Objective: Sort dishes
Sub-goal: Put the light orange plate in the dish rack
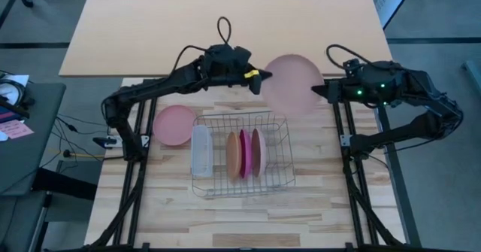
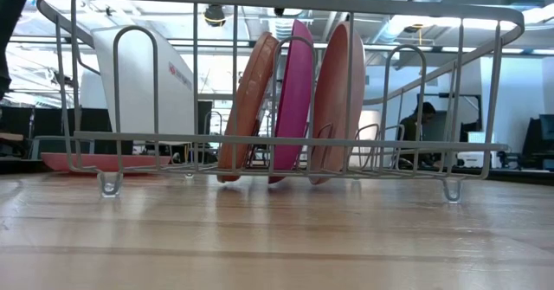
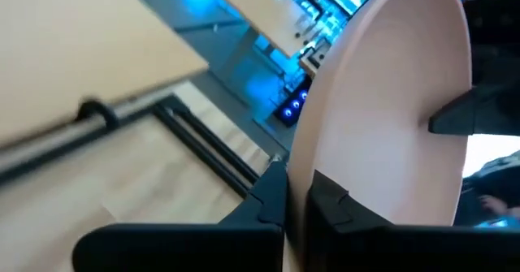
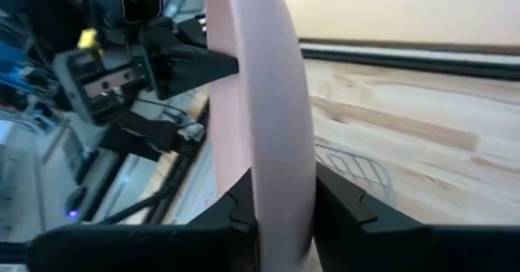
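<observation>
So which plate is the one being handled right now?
Look behind the wire rack: the pale pink plate is held up in the air between both arms. The left gripper and right gripper each pinch its rim; every other plate sits racked or flat on the table.

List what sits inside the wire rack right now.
Inside the wire rack three plates stand on edge: an orange-tan plate, a magenta plate and a pink plate. Each hides most of its neighbour's face; the white tray stands at the rack's left end, and only the slots on the right look vacant.

Five plates: one pale pink plate [image 1: 293,83], one pink plate [image 1: 173,125], three racked plates [image 1: 245,153]; one rack [image 1: 279,173]; one tray [image 1: 201,151].
</observation>
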Robot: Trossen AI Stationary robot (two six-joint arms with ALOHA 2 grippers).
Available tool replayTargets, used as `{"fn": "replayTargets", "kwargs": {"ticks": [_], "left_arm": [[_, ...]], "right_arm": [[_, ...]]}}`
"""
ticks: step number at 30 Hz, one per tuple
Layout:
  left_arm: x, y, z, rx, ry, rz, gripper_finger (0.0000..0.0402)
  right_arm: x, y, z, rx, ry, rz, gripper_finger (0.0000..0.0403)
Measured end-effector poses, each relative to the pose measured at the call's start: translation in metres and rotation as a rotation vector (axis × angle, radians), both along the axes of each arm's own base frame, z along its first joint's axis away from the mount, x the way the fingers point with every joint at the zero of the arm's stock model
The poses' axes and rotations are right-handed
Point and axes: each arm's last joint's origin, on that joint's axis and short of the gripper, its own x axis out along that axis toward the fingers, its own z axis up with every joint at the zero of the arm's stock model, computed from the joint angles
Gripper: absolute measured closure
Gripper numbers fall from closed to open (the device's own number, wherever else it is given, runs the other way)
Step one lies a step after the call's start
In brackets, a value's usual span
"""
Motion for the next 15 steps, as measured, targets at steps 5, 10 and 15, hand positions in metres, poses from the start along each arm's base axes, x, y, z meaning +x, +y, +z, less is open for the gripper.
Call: {"fn": "replayTargets", "kwargs": {"ticks": [5, 10, 15], "left_arm": [[-0.011, 0.010, 0.008, 0.130, 0.022, 0.021, 0.0401], [-0.018, 0.019, 0.020, 0.308, -0.001, 0.041, 0.0401], [-0.030, 0.026, 0.050, 0.554, 0.020, 0.041, 0.0401]], "right_arm": [[-0.005, 0.000, 0.006, -0.003, -0.067, 0.005, 0.0278], [-0.018, 0.002, 0.009, 0.023, -0.106, 0.008, 0.0200], [-0.029, 0.003, 0.012, 0.021, -0.140, 0.011, 0.0144]]}}
